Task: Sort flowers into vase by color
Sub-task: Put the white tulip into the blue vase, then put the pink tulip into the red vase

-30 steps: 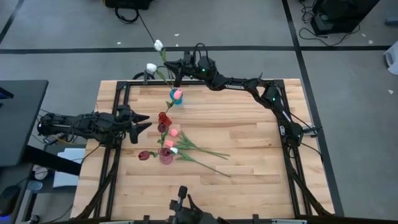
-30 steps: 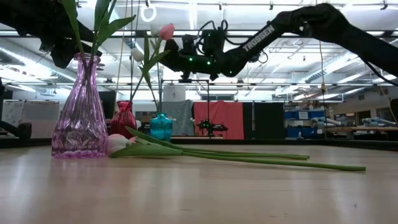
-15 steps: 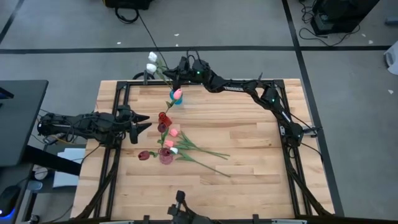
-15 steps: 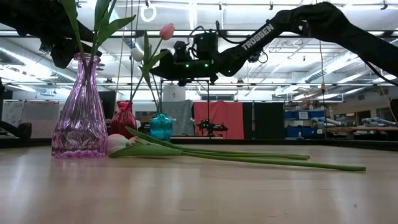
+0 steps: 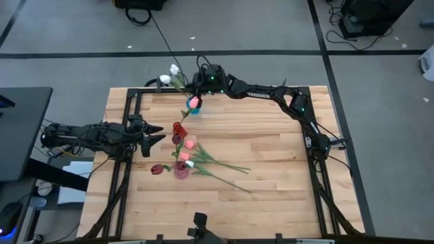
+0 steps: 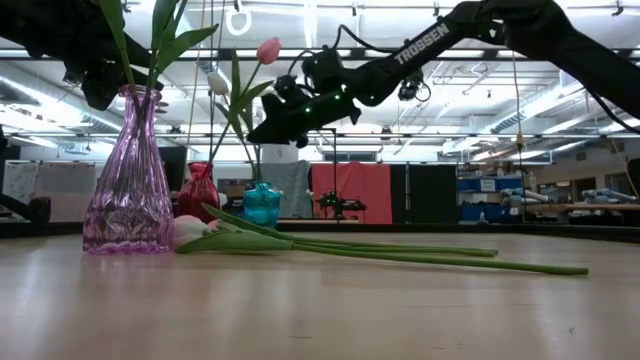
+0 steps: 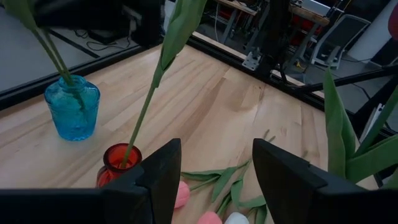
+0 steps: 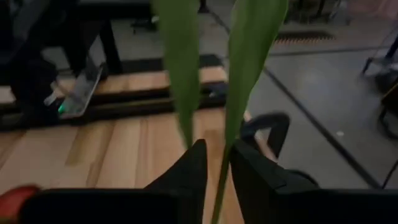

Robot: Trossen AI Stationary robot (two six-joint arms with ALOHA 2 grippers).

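Table top (image 5: 271, 196) reads as butcher-block wood from my seat: light planks, smooth, faint satin sheen in the low view. Frame (image 5: 319, 196) around it is black metal rail, matt. Purple vase (image 6: 124, 180) is ribbed clear glass, glossy, with bright highlights. Blue vase (image 7: 72, 107) is textured translucent glass, also glossy; red vase (image 7: 118, 164) looks like the same glass, darker tint. Flowers (image 5: 203, 163) look like plastic or fabric: matt green stems and leaves, soft dull heads. Left gripper (image 7: 212, 180) fingers (image 7: 160, 177) are matt black plastic. Right gripper (image 8: 214, 171) has the same dull black finish. Floor (image 5: 380, 102) is grey, matt, carpet-like.
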